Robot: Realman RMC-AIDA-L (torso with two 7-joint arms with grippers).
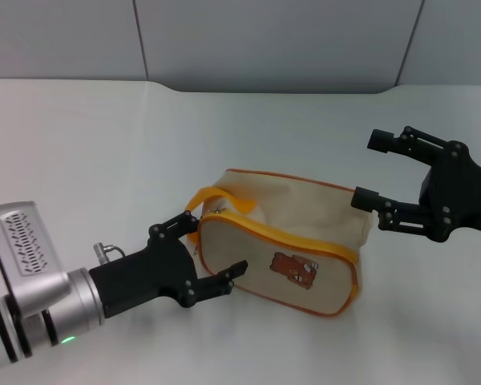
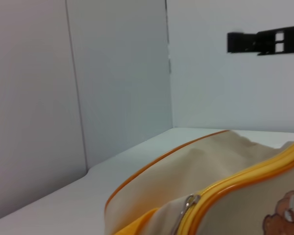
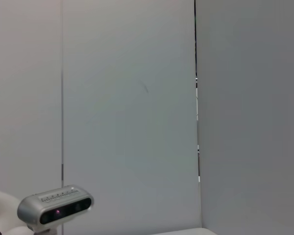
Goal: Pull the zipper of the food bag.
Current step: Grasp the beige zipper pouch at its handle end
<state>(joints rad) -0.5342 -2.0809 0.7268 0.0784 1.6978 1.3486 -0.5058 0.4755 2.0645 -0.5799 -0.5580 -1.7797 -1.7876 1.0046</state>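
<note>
On the table (image 1: 80, 152), from the left, the left gripper (image 1: 203, 255) is spreading released fingers around the end of one bag (image 1: 284, 241) lying mid-table, contents hidden; its zipper (image 2: 187, 204) is sitting at that end. Right gripper (image 1: 372, 170) is hovering released beyond the bag's other end.

Food bag (image 1: 284, 241): the far side and underside are hidden in the head view; the left wrist view cuts it off at the lower and right edges, showing only part of the bear patch (image 2: 280, 218). Zipper (image 2: 186, 208): the pull runs out of the left wrist view's lower edge, and in the head view it is small but visible. Left gripper (image 1: 212, 253): 1 finger crosses the bag's end panel, covering part of it. Right gripper (image 1: 369, 172): the arm is cut off at the head view's right edge; the right wrist view shows neither bag nor fingers.
</note>
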